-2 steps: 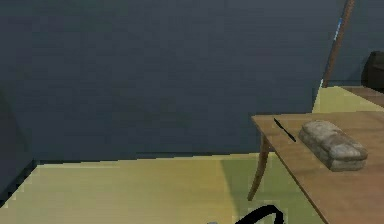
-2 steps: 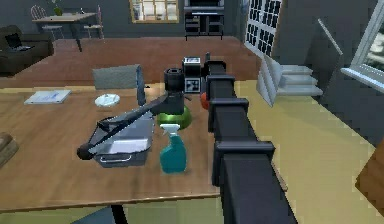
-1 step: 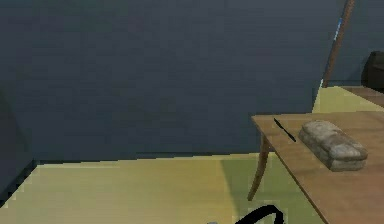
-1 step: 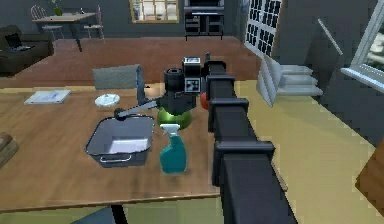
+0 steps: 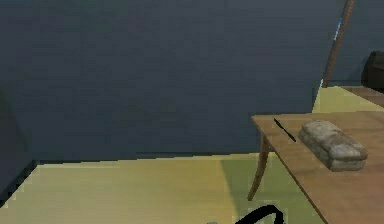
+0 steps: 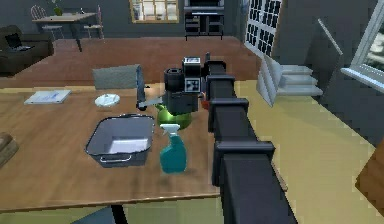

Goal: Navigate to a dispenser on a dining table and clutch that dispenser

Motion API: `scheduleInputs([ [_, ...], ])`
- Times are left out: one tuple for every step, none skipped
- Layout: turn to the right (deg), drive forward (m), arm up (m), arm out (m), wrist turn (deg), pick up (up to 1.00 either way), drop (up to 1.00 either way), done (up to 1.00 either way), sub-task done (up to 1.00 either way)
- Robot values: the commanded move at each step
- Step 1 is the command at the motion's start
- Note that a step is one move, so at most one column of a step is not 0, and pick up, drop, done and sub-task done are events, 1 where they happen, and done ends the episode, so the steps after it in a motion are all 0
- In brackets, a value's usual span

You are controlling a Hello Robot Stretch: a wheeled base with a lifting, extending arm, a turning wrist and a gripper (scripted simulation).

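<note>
Dispenser is a teal, see-through spray bottle standing upright on the wooden dining table, just right of a grey metal pan and just left of the dark arm. A white spray head sits at its top, and the green blob behind it is a separate round object. Gripper is past the bottle near a white plate; can't tell its spread or whether it has hold of anything. Forward view's right: table corner with a grey-brown loaf-shaped block.
</note>
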Motion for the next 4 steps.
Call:
scheduleInputs([
  [0.0,0.00,-0.20,0.00,0.0,0.00,0.00,0.00,0.00],
  [0.0,0.00,0.00,0.00,0.0,1.00,0.00,0.00,0.00],
  [0.0,0.00,0.10,0.00,0.0,0.00,0.00,0.00,0.00],
  [0.0,0.00,0.00,0.00,0.0,0.00,0.00,1.00,0.00],
])
